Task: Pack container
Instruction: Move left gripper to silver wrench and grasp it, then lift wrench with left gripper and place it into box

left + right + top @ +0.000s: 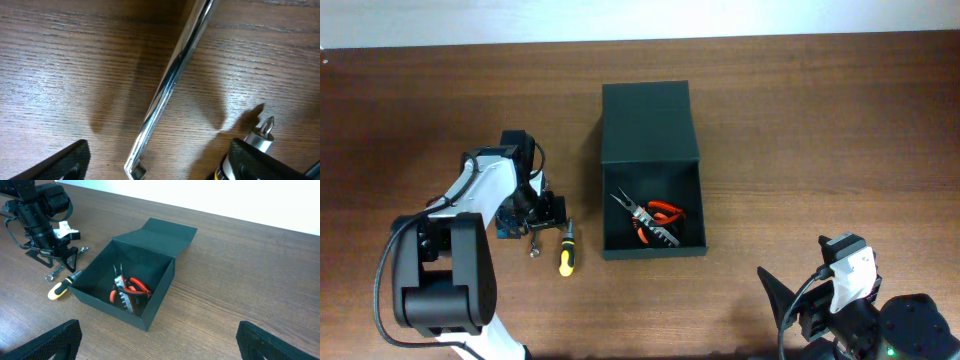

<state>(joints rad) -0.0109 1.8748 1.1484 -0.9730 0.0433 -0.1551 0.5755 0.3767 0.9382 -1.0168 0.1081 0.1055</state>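
The dark green-black container [653, 250] stands open mid-table, its flap lid [647, 122] folded back. Orange-handled pliers [658, 222] lie inside; they also show in the right wrist view [129, 293]. A silver wrench [170, 82] lies on the wood between the fingers of my open left gripper [155, 167], which sits low over it. A yellow-and-black screwdriver [565, 249] lies beside it, its tip [266, 127] by the right finger. My left gripper [542, 213] is left of the container [122, 311]. My right gripper [157, 342] is open and empty, near the front right.
The wooden table [800, 130] runs to a pale wall at the back. The left arm's base [445, 275] stands at the front left. The right arm's body [850, 300] is at the front right corner.
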